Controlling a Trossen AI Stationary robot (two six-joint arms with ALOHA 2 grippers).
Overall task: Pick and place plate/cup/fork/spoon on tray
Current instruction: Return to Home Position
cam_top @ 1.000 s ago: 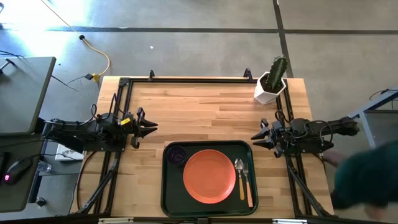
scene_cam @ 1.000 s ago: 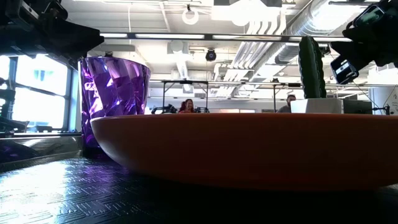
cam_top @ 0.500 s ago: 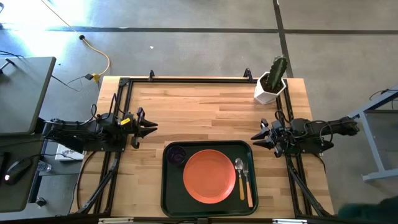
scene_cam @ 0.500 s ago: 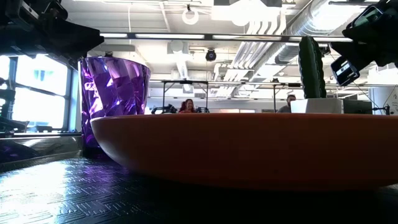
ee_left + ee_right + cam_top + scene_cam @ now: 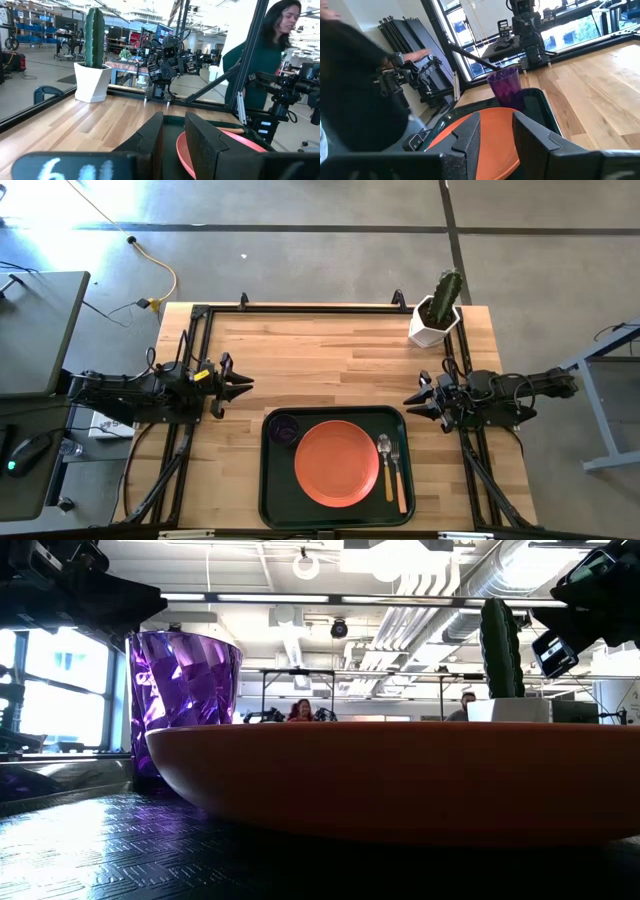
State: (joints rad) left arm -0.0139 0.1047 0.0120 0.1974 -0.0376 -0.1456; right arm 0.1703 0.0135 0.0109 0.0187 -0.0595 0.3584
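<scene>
The dark green tray (image 5: 268,480) lies at the table's near edge, in the middle. The orange-red plate (image 5: 337,463) rests flat on it. The purple cup (image 5: 284,429) stands upright in the tray's far left corner. The spoon (image 5: 385,450) and the fork (image 5: 400,485) lie side by side along the tray's right rim, handles toward the near edge. My left gripper (image 5: 240,385) hovers open at the table's left side, pointing level toward the right. My right gripper (image 5: 412,402) hovers open at the right side, pointing left. Nothing is between the fingers of either (image 5: 173,135) (image 5: 496,135).
A white angular pot with a green cactus (image 5: 436,315) stands at the table's far right corner. A black frame (image 5: 300,308) runs along the far and side edges. A person in dark green (image 5: 250,70) stands beyond the table's near right side. Bare wood lies between tray and far edge.
Both arms have kept still. A person's dark green sleeve, which reached in at the table's near right corner, has drawn back out of the high view.
</scene>
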